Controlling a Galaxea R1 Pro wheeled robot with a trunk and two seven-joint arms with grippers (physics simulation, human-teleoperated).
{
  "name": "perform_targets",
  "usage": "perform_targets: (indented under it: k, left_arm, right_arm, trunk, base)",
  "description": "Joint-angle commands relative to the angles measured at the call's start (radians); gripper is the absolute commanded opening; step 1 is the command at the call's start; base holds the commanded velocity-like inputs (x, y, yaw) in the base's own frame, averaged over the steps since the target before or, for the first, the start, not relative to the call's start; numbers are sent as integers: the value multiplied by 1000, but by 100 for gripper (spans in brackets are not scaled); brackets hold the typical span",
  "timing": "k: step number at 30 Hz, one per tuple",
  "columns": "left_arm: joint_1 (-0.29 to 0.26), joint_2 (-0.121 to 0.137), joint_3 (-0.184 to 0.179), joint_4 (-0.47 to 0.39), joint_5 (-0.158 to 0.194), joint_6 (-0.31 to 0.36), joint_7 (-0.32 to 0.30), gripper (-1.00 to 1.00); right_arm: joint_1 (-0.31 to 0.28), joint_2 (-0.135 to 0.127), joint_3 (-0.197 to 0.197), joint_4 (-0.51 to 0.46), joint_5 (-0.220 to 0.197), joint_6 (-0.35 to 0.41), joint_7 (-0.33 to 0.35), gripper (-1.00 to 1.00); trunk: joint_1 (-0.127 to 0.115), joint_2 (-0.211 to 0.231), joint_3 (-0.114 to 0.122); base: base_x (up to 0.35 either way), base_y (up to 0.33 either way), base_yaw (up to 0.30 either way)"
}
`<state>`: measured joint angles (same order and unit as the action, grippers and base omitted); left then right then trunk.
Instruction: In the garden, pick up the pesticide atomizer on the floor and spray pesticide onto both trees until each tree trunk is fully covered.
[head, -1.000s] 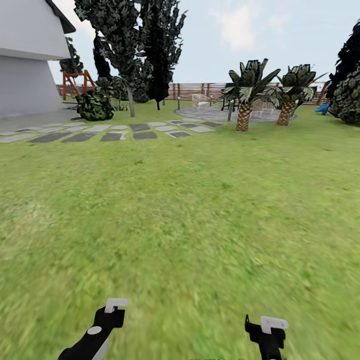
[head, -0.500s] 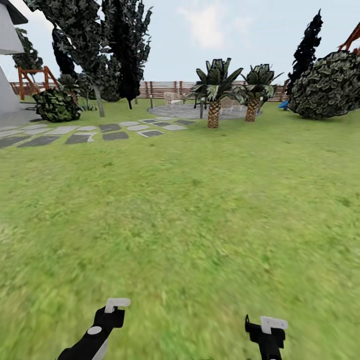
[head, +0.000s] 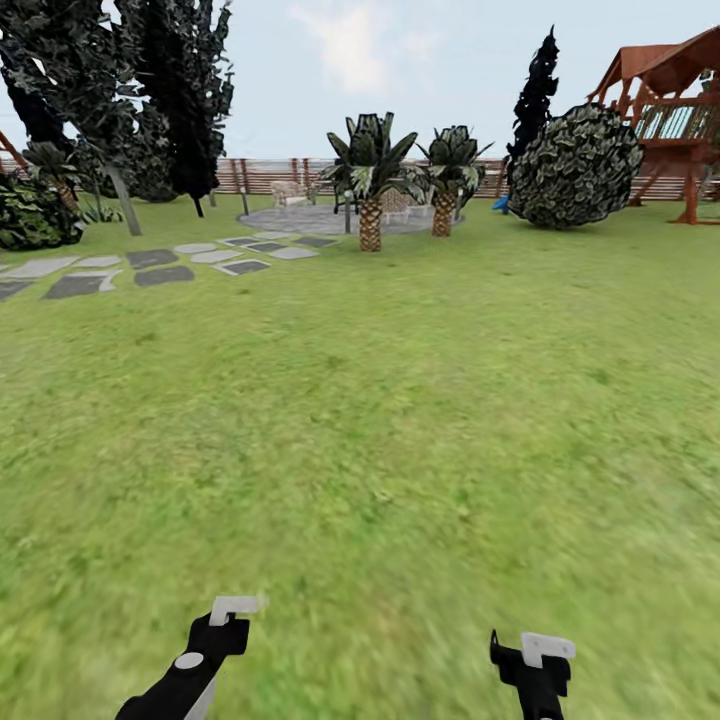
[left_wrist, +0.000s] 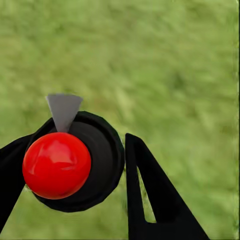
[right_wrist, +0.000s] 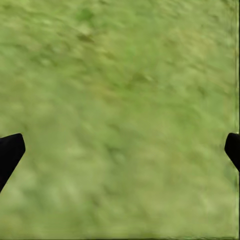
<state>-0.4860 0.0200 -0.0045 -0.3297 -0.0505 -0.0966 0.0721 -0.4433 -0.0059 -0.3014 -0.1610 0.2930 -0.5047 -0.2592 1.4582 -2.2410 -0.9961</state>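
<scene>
The pesticide atomizer (left_wrist: 102, 150) sits between the two black fingers of my left gripper (left_wrist: 75, 165). It appears as a black round body with a pale grey wedge-shaped head and a red ball in front. Both fingers press its sides over the grass floor (head: 400, 420). In the head view, my left gripper (head: 232, 612) and right gripper (head: 535, 650) hang low at the frame's bottom edge. My right gripper (right_wrist: 120, 150) is open, its fingers wide apart over bare grass. A tree with a pale grey trunk (head: 124, 208) and dark jagged foliage stands far off at the left.
Grey stepping stones (head: 150, 262) lie far left. Two short palms (head: 370, 180) stand by a paved circle ahead, backed by a brown slat fence (head: 270, 175). A round bush (head: 575, 165) and a wooden playset (head: 675, 110) are far right.
The whole view has swung to the right: the white house left the frame, and the round bush and playset came in. Both grippers keep their pose.
</scene>
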Motion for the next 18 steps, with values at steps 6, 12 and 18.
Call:
perform_targets:
  k: [6, 12, 18]
  left_arm:
    - [0, 0, 0, 0, 0, 0, 0, -100]
    - [1, 0, -2, 0, 0, 0, 0, -100]
    - [0, -1, -2, 2, 0, 0, 0, -100]
  right_arm:
    - [0, 2, -1, -2, 0, 0, -1, 100]
    - [0, 0, 1, -3, 6, 1, 0, 100]
    - [0, -2, 2, -1, 7, 2, 3, 100]
  trunk:
    - [0, 0, -3]
    - [0, 0, -3]
    - [0, 0, -3]
  base:
    - [0, -270, -260]
    - [0, -270, -20]
    - [0, -270, 0]
